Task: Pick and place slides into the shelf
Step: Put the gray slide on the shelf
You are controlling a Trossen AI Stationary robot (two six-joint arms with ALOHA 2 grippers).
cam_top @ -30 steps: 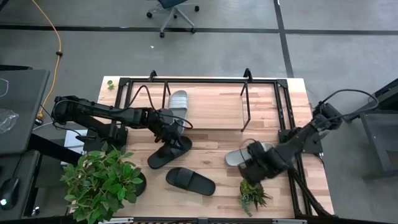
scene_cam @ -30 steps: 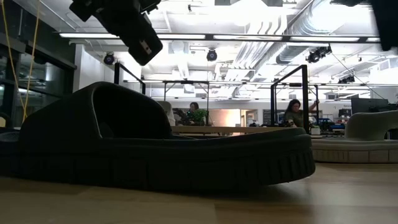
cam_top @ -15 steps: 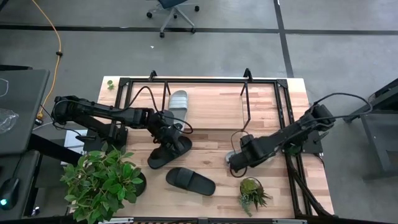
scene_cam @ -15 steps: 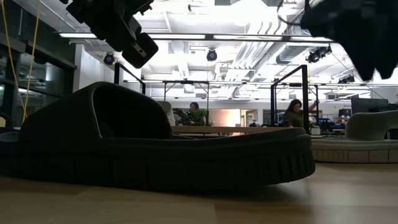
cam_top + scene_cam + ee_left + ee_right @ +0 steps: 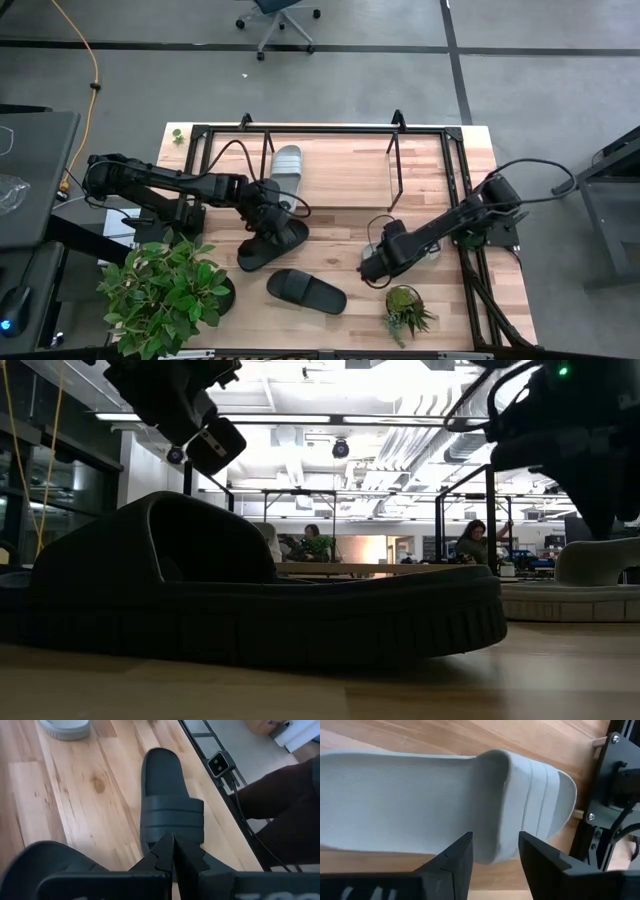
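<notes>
One grey slide [image 5: 286, 162] lies sole down on the wood base of the shelf [image 5: 320, 128]. A second grey slide [image 5: 420, 805] lies on the table at the right. My right gripper [image 5: 495, 851] hangs open just above its long edge by the strap [image 5: 535, 790], one finger on each side, and hides most of it from above [image 5: 372, 264]. Two black slides lie at the near left: one [image 5: 272, 243] below my shut left gripper [image 5: 272, 220], the other [image 5: 305, 290] nearer the front edge [image 5: 170, 805]. No contact shows at either gripper.
A large potted plant [image 5: 165, 290] stands at the near left corner. A small plant [image 5: 405, 310] stands close beside my right gripper. The shelf's black tubes run along the far and right sides. A small camera [image 5: 218, 764] sits at the near edge. People sit in the room behind [image 5: 470, 545].
My right gripper has come down and toward the table's left over the grey slide, tipping further downward; its fingers stay apart. My left gripper has tipped a little more downward above the black slide and stays shut. No slide has moved.
</notes>
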